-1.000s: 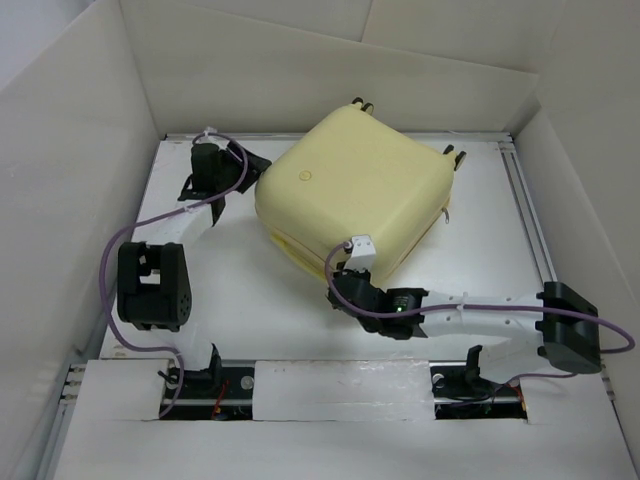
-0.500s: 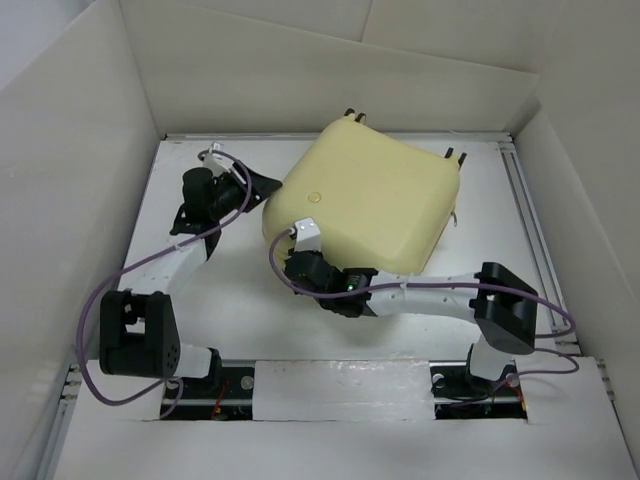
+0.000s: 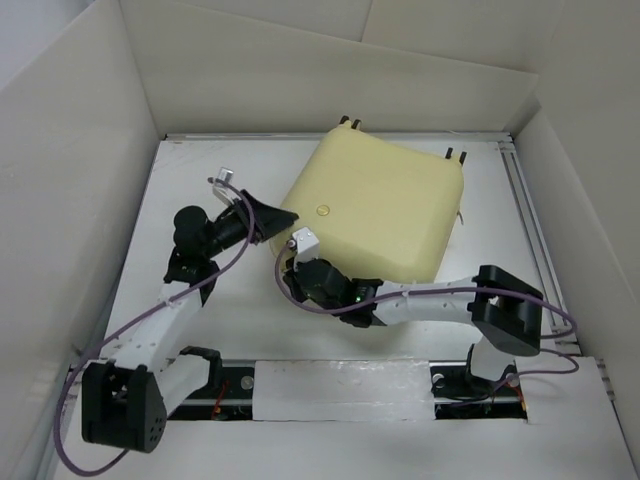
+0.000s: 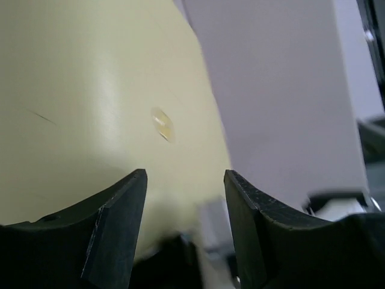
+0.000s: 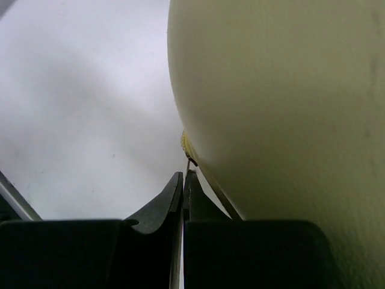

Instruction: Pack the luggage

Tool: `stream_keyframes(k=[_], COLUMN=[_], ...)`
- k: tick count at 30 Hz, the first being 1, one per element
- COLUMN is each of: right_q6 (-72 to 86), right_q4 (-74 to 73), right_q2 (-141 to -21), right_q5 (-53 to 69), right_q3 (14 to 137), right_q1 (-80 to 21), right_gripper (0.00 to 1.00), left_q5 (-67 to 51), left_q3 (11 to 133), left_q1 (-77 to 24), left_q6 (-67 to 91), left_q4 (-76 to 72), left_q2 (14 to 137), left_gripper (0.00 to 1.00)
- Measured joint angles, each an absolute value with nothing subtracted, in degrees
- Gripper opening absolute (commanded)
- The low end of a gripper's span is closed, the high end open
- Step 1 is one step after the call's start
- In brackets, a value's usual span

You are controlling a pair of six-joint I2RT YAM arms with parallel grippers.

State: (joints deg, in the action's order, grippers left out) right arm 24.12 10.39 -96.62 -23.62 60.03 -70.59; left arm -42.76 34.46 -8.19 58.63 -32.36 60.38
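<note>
at the back middle of the worktop (image 3: 240,320), skewed a little: the luggage (image 3: 375,205), pale yellow shell up, halves together, caster wheels (image 3: 350,122) poking out at the far edge. judging by that, looks like the closing step, most likely running a zip along the seam.

flanked at its near left corner by both arms. left hand (image 3: 272,215) (image 4: 185,174) set against that corner from the left, fingers apart, shell and part of the right hand showing between them. right hand (image 3: 292,268) (image 5: 183,177) tucked in low at the near edge, fingers pressed together just under a small dark tab (image 5: 191,162) on the seam; cannot tell whether pinching it.

next calls for a sure hold on that tab and a steady drag round the curve, the other hand bracing the shell against sliding.

from above only: whole outline, wheels, both arms. from the left wrist: round logo (image 4: 161,123) large and close. from the right wrist alone: seam and tab, hidden from overhead under the shell's bulge.
</note>
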Motion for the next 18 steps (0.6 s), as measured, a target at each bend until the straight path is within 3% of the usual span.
stream_keyframes(k=[6, 8, 9, 12, 15, 18], right_q6=[22.6, 22.9, 23.5, 26.8, 29.0, 31.4], right_q4=[18.6, 18.5, 17.4, 8.8, 2.5, -2.5], right_q2=[-96.1, -94.0, -92.3, -85.2, -74.8, -62.7], right_q5=[-22.0, -21.4, -20.1, -18.1, -19.2, -22.1], right_q3=[56.4, 54.8, 54.1, 53.4, 53.4, 53.3], right_q1=[-70.4, -70.4, -70.5, -72.7, -74.7, -75.0], right_gripper=[0.02, 0.29, 0.53, 0.70, 0.70, 0.64], left_q5=[-52.5, -53.1, -53.7, -54.7, -49.1, -42.2], left_q3=[30.2, 29.6, 29.6, 32.8, 38.3, 43.5], left_q1=[-13.1, -12.9, -12.8, -13.0, -11.2, -10.0], left_q6=[66.1, 66.7, 66.9, 63.7, 58.6, 55.0], left_q4=[-31.3, -30.0, -29.3, -23.6, -16.9, -12.3], left_q2=[52.1, 52.0, 52.1, 50.4, 49.3, 50.2], left_gripper=[0.55, 0.62, 0.65, 0.71, 0.71, 0.70])
